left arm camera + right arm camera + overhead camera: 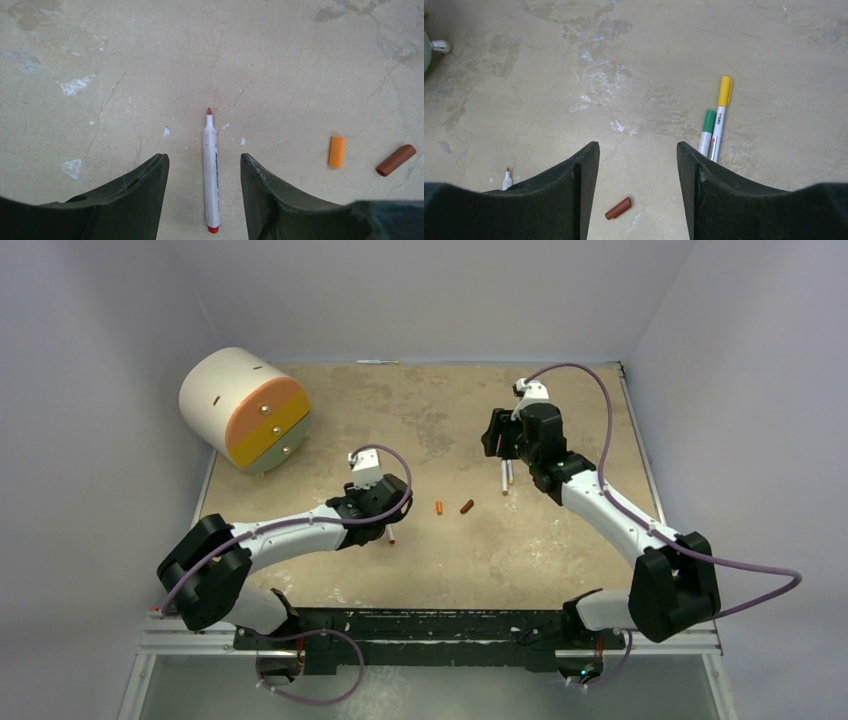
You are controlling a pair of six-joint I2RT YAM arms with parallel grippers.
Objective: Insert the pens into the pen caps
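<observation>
Across the counter (450, 570): worn tan surface; most of the work is gathered in the middle band of the top view, and every item lies on it.
Drum (240, 405): white cylinder with an orange-and-yellow face, on its side at upper left of the top view, well apart from the pens. Judged to play no part in this step.
Left arm (290, 530): reaches from lower left toward centre, wrist over the red pen, evidently placed for a pick-up.
Right arm (610, 505): reaches from lower right to upper right of centre, wrist near two capped pens.
Left jaws: apart and empty, one either side of the red pen's barrel, not touching it in the wrist view. Closing would clamp across the barrel.
Right jaws: apart and empty; the red-brown cap shows low in the gap between them.
Red pen (211, 175): flat on the counter, tip bare, pointing up the left-wrist frame. Not yet capped.
Yellow-capped pen (721, 117): at right of the right-wrist frame; judged finished and set aside.
Green-capped pen (707, 131): close alongside it, likewise judged finished.
Red-brown cap (395, 160): loose at the right edge of the left-wrist frame; the likely mate for the red pen.
Orange cap (336, 151): loose, near the red-brown cap; its likely mate is the loose pen at the back edge of the counter.
</observation>
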